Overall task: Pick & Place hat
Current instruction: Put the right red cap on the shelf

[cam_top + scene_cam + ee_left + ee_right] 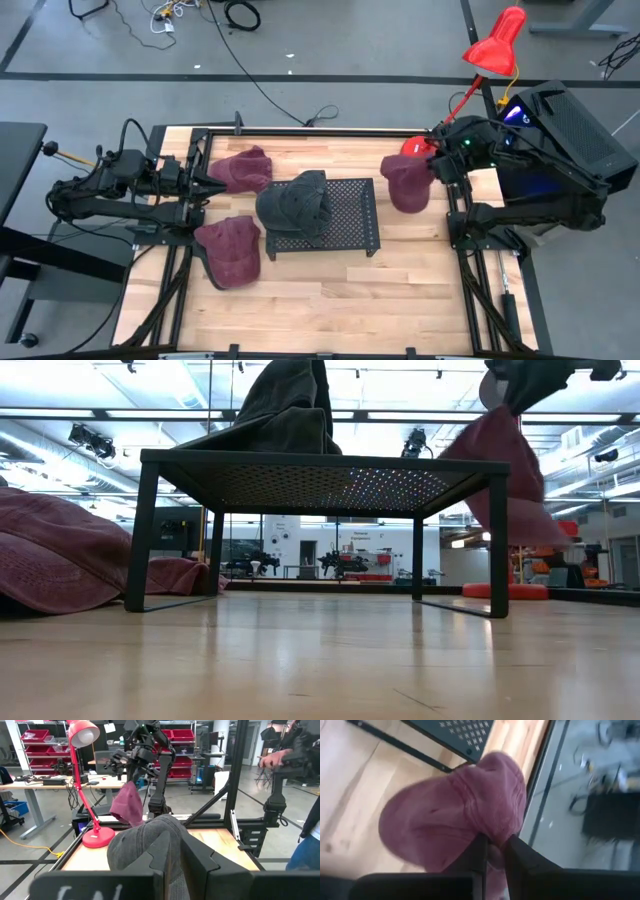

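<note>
A dark grey hat (295, 203) rests on the left part of a black mesh stand (350, 215) at mid-table. Two maroon hats (243, 168) (230, 250) lie on the wood to the left of the stand. A third maroon hat (408, 182) hangs in the air off the stand's far right corner, and my right gripper (432, 165) is shut on it. My left gripper (218, 185) waits at the table's left side, level and slightly open, pointing at the grey hat (145, 845). My right gripper pinches a bunched fold of the maroon hat's cloth (495, 851) between its two fingers (480, 857), slanting down from the table's right side. The hat hangs slack below the fingers (500, 470), lifted clear of the table and the stand.
A red desk lamp (495, 45) stands with its base (415, 147) at the table's far right corner, close behind the held hat. The black frame rails (455, 215) border the table on both sides. Bare wood lies along the near edge (330, 300).
</note>
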Motion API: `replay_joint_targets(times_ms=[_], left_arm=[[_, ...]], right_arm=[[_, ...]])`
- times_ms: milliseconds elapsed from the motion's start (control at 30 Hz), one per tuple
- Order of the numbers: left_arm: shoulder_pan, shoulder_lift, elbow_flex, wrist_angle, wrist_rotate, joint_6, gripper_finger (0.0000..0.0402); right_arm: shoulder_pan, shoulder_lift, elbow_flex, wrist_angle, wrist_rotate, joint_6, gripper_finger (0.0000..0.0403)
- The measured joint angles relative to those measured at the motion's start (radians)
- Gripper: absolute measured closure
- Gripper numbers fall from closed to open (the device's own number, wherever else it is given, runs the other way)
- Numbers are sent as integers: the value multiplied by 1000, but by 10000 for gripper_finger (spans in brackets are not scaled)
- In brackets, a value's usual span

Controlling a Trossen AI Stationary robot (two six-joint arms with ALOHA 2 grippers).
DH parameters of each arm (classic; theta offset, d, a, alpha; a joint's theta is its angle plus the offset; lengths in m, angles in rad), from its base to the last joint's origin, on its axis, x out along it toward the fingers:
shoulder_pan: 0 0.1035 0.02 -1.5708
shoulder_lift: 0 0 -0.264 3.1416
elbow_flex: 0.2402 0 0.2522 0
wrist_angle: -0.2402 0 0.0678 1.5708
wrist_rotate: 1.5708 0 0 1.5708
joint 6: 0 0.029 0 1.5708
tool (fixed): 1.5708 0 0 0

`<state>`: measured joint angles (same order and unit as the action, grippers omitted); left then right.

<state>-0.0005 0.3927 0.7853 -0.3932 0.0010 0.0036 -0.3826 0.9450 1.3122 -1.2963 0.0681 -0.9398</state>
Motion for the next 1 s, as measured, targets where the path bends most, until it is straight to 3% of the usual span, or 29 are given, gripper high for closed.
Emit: replay_joint_targets(times_ms=[367, 700, 1000], left_arm=[[0, 0, 0, 0, 0, 0, 353], [0, 0, 0, 0, 0, 0, 353], [0, 0, 0, 0, 0, 0, 353]], right_arm=[[100, -1, 5, 65, -8, -274, 367], [222, -1, 5, 221, -100, -318, 367], [265, -1, 5, 356, -176, -319, 367]])
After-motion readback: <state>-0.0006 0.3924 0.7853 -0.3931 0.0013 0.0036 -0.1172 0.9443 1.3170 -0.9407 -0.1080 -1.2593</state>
